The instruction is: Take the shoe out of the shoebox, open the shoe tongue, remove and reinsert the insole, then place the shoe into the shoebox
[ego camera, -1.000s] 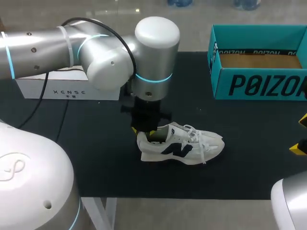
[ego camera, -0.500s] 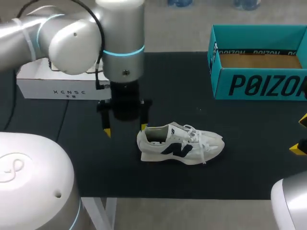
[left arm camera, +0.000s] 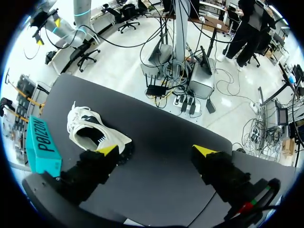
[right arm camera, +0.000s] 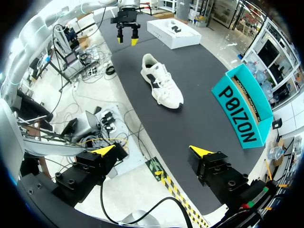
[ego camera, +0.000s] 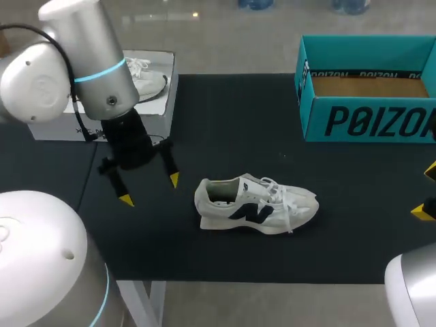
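The white shoe (ego camera: 255,204) with a dark side logo lies upright on the black mat, toe to the right, out of the teal shoebox (ego camera: 368,122) at the back right. My left gripper (ego camera: 150,189) hangs open to the left of the shoe's heel, apart from it, nothing between its fingers. In the left wrist view the left gripper (left arm camera: 156,150) is open, with the shoe (left arm camera: 95,135) ahead beside one finger and the shoebox (left arm camera: 42,147) beyond. My right gripper (right arm camera: 153,150) is open and empty over the mat's right part, in front of the shoebox and far from the shoe (right arm camera: 161,84).
A white box (ego camera: 102,129) with a white shoe showing on its top stands at the back left, close behind my left arm. The black mat (ego camera: 225,129) covers the table between the two boxes. My right gripper's yellow tips (ego camera: 428,191) show at the right edge.
My left gripper opened at the shoe's heel, let go, and drew away to the left. The shoe stayed where it was. The right arm has not moved.
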Controlling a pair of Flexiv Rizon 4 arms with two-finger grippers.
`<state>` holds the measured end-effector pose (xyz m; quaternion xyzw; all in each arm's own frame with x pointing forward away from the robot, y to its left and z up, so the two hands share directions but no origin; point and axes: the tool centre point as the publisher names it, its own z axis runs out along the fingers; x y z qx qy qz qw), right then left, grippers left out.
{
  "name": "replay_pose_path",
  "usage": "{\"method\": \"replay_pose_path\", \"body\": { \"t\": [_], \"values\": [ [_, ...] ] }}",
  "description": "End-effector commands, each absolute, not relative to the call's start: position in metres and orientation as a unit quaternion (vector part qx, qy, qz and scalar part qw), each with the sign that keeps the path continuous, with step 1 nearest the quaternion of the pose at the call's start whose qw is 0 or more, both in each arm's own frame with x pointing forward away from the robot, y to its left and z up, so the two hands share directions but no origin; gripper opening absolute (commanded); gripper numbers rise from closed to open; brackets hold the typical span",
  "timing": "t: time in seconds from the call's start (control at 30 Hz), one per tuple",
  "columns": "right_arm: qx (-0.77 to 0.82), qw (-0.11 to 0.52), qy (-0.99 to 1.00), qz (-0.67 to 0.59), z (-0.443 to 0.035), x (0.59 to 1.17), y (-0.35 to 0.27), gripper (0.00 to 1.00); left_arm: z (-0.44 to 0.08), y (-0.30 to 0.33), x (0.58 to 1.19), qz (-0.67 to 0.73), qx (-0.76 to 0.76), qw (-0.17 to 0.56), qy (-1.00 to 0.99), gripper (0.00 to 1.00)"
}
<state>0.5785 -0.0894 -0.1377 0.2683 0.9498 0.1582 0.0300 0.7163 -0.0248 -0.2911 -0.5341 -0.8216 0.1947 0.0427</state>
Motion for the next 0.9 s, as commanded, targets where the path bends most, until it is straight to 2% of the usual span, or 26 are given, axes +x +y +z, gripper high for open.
{"method": "replay_pose_path", "body": {
  "t": [0.03,0.17,0.47,0.6,0.7,0.9],
  "values": [
    [0.268,0.026,0.950,0.155,-0.135,0.582,-0.088,1.00,-0.292,-0.023,0.712,0.206,-0.529,0.019,-0.823,1.00],
    [0.268,0.026,0.950,0.155,-0.135,0.582,-0.088,1.00,-0.292,-0.023,0.712,0.206,-0.529,0.019,-0.823,1.00],
    [0.268,0.026,0.950,0.155,-0.135,0.582,-0.088,1.00,-0.297,0.021,0.708,0.415,-0.369,0.009,-0.832,1.00],
    [0.268,0.026,0.950,0.155,-0.135,0.582,-0.088,1.00,-0.308,0.034,0.704,0.490,-0.290,0.025,-0.822,1.00],
    [0.268,0.026,0.950,0.155,-0.135,0.582,-0.088,1.00,-0.320,0.035,0.692,0.571,-0.256,0.076,-0.776,1.00],
    [0.268,0.026,0.950,0.155,-0.135,0.582,-0.088,1.00,-0.320,0.035,0.692,0.571,-0.256,0.076,-0.776,1.00]
  ]
}}
